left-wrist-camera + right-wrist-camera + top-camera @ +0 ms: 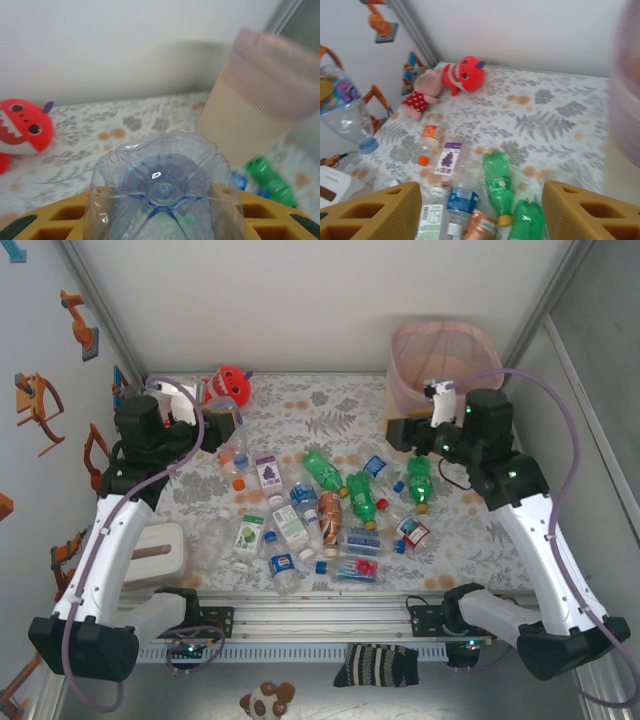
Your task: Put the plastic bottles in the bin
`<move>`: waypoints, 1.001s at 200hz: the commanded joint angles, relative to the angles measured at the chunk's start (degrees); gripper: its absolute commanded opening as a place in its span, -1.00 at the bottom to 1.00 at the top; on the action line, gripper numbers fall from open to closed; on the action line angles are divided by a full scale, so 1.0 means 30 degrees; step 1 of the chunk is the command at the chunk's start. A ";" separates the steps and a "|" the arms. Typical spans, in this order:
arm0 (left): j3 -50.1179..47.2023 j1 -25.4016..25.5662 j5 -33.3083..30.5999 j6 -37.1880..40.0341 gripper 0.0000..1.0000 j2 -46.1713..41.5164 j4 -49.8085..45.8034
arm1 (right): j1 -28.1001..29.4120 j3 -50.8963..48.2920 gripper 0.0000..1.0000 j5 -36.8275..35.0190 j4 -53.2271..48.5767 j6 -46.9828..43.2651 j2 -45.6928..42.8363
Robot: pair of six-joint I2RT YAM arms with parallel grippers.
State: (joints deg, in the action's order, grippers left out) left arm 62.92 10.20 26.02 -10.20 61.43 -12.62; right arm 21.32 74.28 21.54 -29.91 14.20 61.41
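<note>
Fingers [260, 210] of the left gripper [162, 215] pinched a clear bottle [162, 185], cap down, held above the table [320, 410] well to the left of the bin [245, 125]. The right gripper [480, 215] hung empty just in front of the bin, jaws spread. Other bottles [330, 510] lay left of the bin. Carried across, the slick bottle could have slipped, struck the bin's rim, or met the right arm [530, 500].
</note>
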 commanded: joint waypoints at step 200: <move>-0.0115 0.1903 0.0815 -0.8553 -0.13 0.0207 0.2294 | 1.1328 0.6648 0.85 -0.5638 0.6636 -0.3449 1.1526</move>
State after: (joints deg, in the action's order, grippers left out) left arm 62.28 15.42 26.76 -35.27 62.87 -5.67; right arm 55.00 91.31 7.40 -11.25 4.40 94.35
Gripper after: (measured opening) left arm 0.439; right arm 0.929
